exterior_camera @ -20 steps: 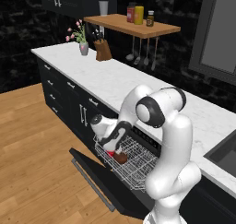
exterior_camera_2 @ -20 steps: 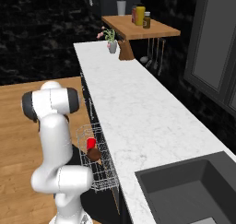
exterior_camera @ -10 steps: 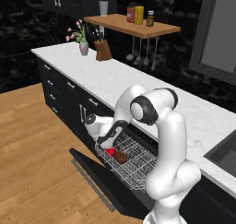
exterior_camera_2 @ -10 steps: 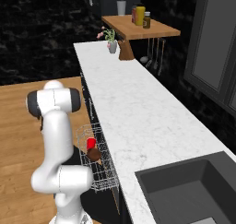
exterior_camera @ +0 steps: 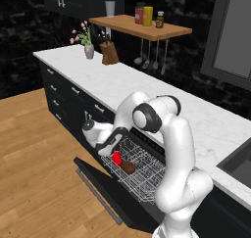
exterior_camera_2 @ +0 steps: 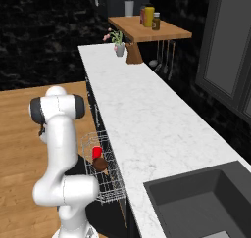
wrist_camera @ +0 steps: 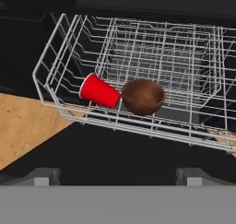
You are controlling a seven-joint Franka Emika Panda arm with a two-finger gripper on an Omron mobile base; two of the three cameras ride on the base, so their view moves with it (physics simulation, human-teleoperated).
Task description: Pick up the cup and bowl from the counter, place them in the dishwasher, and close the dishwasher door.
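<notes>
**Nearly there: cup and bowl racked, door left to shut**

Here my two-finger gripper [wrist_camera: 117,174] hangs spread wide and empty above the dishwasher, its dark fingertips [wrist_camera: 44,175] grasping nothing. Nearest me lies the flat black drop-down dishwasher door [wrist_camera: 115,156], lowered and open, its silver-grey bar handle [exterior_camera: 98,195] at the outer edge. Just beyond it the white wire rack [wrist_camera: 152,57] is drawn out over the door. In the rack's front row the small red tapered plastic cup [wrist_camera: 99,91] lies on its side, its narrow end touching the round dark brown wood-like bowl [wrist_camera: 143,96], which is tipped toward me. Farther off, the long white marble-patterned counter [exterior_camera: 147,87] holds a vase of pink flowers [exterior_camera: 87,41] and a knife block [exterior_camera: 110,53] at its far end. By my reckoning both picks are done; only closing the door is left.
</notes>
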